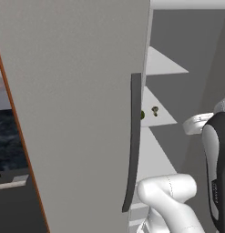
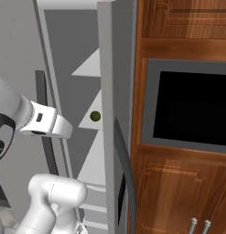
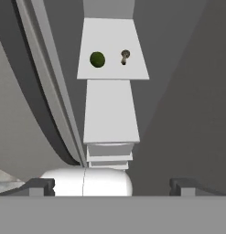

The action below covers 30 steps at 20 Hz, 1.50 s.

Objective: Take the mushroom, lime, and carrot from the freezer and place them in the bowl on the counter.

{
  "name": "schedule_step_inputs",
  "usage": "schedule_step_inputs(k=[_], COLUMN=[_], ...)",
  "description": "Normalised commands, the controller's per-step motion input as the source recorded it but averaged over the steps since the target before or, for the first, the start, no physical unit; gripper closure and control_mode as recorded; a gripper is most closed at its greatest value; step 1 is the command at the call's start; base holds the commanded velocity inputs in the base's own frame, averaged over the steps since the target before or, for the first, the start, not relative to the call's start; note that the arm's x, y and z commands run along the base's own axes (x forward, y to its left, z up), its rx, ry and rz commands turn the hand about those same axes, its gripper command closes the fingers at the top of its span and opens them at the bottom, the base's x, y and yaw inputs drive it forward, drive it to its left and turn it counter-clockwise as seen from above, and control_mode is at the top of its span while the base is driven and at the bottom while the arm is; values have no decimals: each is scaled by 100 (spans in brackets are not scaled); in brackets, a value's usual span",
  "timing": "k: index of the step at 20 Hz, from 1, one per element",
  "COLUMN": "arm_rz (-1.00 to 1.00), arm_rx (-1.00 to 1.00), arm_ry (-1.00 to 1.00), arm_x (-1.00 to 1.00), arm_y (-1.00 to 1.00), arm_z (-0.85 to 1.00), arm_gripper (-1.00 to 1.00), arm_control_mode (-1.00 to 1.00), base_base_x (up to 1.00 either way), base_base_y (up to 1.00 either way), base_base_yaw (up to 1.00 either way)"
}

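Left base view: we spot the mushroom (image 1: 155, 110) mid-frame on a white freezer shelf (image 1: 155, 119).

Right base view: lime (image 2: 95, 116) centre-left, same shelf.

Hand view: lime and mushroom upper centre, well beyond the gripper (image 3: 112, 186); fingers (image 3: 41, 185) spread wide, holding nothing.

In the left base view the freezer door (image 1: 77, 113) covers most of the lime (image 1: 142, 114), leaving a sliver at its edge; the mushroom (image 1: 155, 110) beside it is small but plain to see. In the right base view the other door (image 2: 115, 114) hides the shelf's right part. The hand view's bottom edge crops the fingers (image 3: 41, 186).
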Motion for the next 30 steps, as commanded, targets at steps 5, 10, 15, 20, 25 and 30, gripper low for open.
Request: schedule_step_inputs(k=[5, 10, 15, 20, 25, 30], arm_rz=[0, 0, 0, 0, 0, 0], arm_rx=[0, 0, 0, 0, 0, 0], arm_ry=[0, 0, 0, 0, 0, 0], arm_x=[0, 0, 0, 0, 0, 0], arm_y=[0, 0, 0, 0, 0, 0], arm_z=[0, 0, 0, 0, 0, 0], arm_gripper=[-100, -100, -100, -100, -100, -100], arm_control_mode=[100, 100, 100, 100, 100, 100], base_base_x=[41, 49, 66, 71, 56, 37], base_base_y=[-42, -39, -27, -24, -26, -28], base_base_yaw=[0, 1, 2, 4, 4, 4])
